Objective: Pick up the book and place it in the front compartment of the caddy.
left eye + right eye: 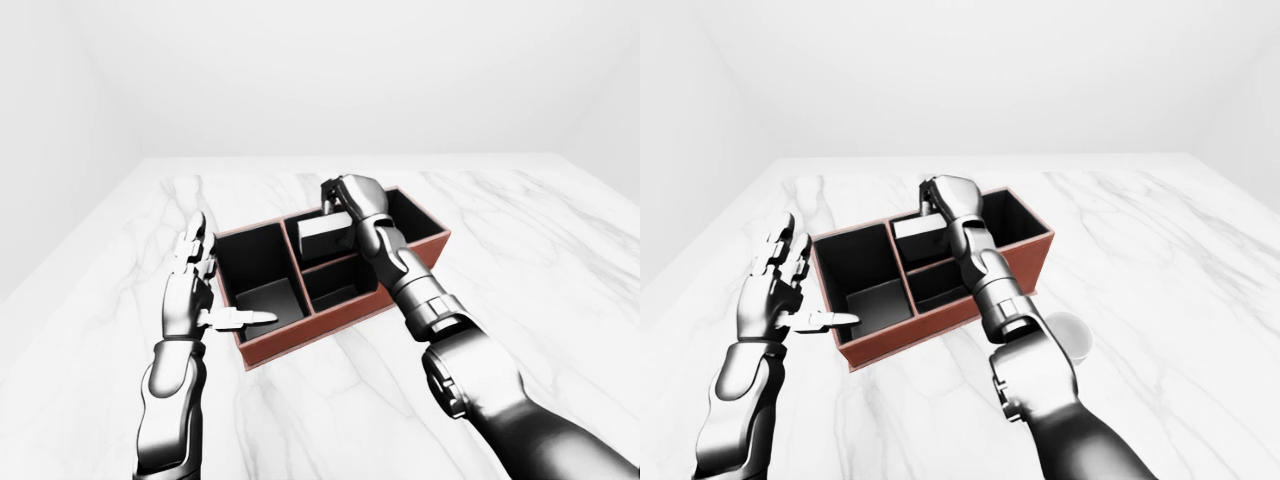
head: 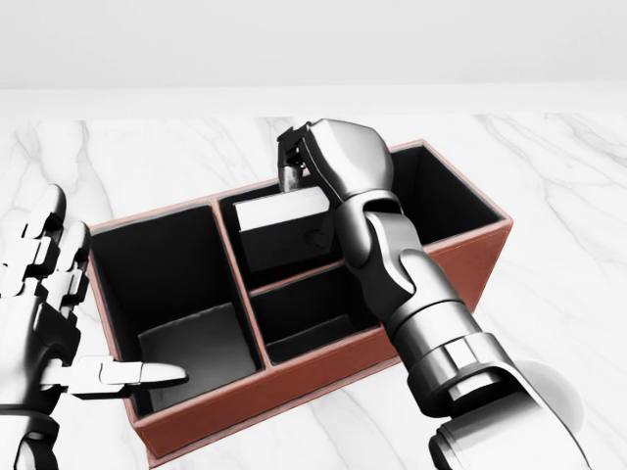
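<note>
**Book over the caddy, placement step in hand**

Head view, left to right. Left hand (image 2: 49, 323) at 8 o'clock of the frame, fingers spread and open, thumb pointing over the rim of the caddy's large left compartment; grips nothing, touches the caddy little if at all.

Caddy (image 2: 294, 377): reddish-brown walls, black inside, on the white marble table (image 2: 558, 245). One big bay at 9 o'clock of the box, two smaller bays in the middle stacked toward 12 and 6, another bay toward 2 o'clock, partly hidden by the arm.

Book (image 2: 284, 227), black with a white page edge, standing on edge and a bit tilted, partly down in the middle bay toward 12. Right hand (image 2: 328, 162) sits on its top at 12 o'clock of the box, fingers closed on the upper edge.

Judgement: lowering/placing step, release not yet made. Which bay counts as "front" cannot be settled from these views. Next move calls for confirming the bay, settling the book down, then opening the fingers and lifting clear of the divider
</note>
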Controlling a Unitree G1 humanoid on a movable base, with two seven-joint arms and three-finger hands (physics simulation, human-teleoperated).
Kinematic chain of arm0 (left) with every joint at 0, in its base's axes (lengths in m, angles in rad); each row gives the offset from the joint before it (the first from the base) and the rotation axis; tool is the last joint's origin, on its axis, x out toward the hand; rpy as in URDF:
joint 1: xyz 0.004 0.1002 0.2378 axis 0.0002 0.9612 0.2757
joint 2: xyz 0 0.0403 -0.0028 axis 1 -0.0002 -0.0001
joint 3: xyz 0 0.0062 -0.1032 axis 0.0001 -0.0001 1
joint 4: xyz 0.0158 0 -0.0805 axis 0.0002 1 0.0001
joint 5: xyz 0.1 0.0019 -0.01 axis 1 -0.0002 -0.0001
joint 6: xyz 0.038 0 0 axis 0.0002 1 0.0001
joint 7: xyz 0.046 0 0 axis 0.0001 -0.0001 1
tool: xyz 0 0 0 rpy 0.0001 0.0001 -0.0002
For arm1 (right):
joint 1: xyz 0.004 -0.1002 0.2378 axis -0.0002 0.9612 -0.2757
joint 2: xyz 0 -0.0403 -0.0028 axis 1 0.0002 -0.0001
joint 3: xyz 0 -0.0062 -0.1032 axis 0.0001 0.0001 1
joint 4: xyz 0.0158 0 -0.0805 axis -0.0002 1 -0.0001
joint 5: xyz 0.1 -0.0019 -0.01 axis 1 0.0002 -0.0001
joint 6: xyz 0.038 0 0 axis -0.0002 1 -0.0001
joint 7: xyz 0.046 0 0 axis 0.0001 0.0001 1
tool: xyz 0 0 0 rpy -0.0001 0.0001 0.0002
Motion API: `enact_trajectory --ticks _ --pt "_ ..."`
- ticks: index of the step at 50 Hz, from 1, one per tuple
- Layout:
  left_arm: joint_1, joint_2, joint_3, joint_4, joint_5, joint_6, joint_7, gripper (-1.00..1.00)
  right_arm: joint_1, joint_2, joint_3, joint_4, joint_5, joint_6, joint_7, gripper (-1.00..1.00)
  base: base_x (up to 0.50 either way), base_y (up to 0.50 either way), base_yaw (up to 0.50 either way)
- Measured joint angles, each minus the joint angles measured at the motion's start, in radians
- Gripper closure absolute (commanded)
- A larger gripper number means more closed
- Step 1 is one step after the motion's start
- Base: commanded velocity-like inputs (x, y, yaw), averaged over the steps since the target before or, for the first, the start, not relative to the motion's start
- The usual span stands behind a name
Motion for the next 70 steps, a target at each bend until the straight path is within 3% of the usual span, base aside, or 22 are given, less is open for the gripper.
enact_trajectory --ticks 70 --pt "0.001 0.0 0.0 -0.008 0.003 0.0 -0.002 -0.97 -0.053 0.029 0.02 0.202 -0.045 0.0 -0.179 1.0 0.0 0.0 0.0"
